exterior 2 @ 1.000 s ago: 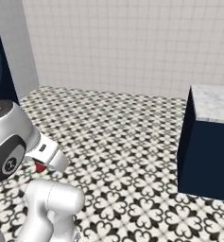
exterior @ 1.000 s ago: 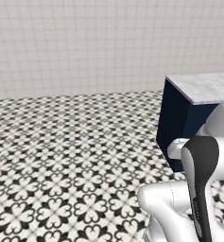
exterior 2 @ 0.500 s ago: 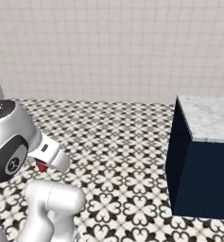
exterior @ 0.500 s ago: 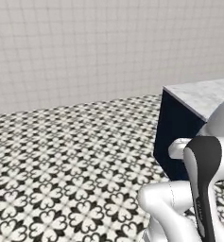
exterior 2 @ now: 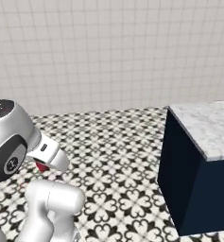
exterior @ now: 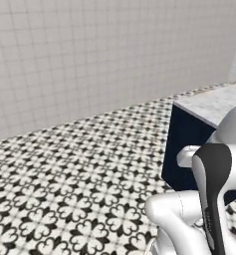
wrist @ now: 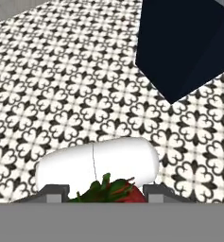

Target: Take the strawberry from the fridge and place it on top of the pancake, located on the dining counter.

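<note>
Between the two tips of my pincer sits the strawberry, its red flesh and green leaves showing just above the bottom of the hand view; my pincer is closed on it, tips tight against either side. In the right base view a sliver of the same red shows under my wrist.

Ahead of my pincer and off to one side stands the end of the dining counter, white-grey marble on a navy base, with patterned floor between us. What I can see of its top is bare marble, so the pancake must lie further along it.

My worries, as I judge them:

- The fruit is small and soft. Any jolt as the base drives could work it loose, and below my pincer is only floor, where it would roll away.
- Squeezing harder to guard against that could bruise or crush it.
- My pincer hangs above the level of the marble top. If I lower the arm too soon, hand or fruit could strike the navy side or the counter's corner.
- Since I cannot yet see the target, committing to a release spot too early risks setting the fruit on bare marble.
</note>
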Controlling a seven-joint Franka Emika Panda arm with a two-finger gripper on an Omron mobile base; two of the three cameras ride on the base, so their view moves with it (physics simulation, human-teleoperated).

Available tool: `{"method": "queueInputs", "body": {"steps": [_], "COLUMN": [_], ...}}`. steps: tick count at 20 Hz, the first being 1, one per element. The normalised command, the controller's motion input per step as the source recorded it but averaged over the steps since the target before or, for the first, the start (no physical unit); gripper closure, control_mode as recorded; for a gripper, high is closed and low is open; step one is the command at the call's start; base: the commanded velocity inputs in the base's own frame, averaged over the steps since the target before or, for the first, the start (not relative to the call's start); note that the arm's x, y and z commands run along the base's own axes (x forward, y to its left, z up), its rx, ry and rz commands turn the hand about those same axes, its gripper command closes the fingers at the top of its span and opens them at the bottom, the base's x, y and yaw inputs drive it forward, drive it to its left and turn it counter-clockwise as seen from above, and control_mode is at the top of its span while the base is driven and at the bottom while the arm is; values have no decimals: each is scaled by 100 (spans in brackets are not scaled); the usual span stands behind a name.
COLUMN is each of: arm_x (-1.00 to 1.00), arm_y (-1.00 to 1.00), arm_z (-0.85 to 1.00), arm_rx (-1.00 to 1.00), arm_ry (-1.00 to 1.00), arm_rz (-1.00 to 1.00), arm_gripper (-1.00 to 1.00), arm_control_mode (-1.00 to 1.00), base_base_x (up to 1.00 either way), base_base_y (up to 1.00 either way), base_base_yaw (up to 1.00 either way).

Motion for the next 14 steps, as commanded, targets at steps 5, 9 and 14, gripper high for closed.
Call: {"method": "queueInputs", "body": {"steps": [5,9,14], "arm_x": [0,0,0], "arm_y": [0,0,0], "arm_z": [0,0,0], "arm_rx": [0,0,0], "arm_ry": [0,0,0], "arm_rz": [0,0,0], "arm_gripper": [100,100,100], "arm_control_mode": [100,100,100], "base_base_x": [100,100,100], "base_base_y": [75,84,93], "base_base_yaw": [-42,-44,-47]}}
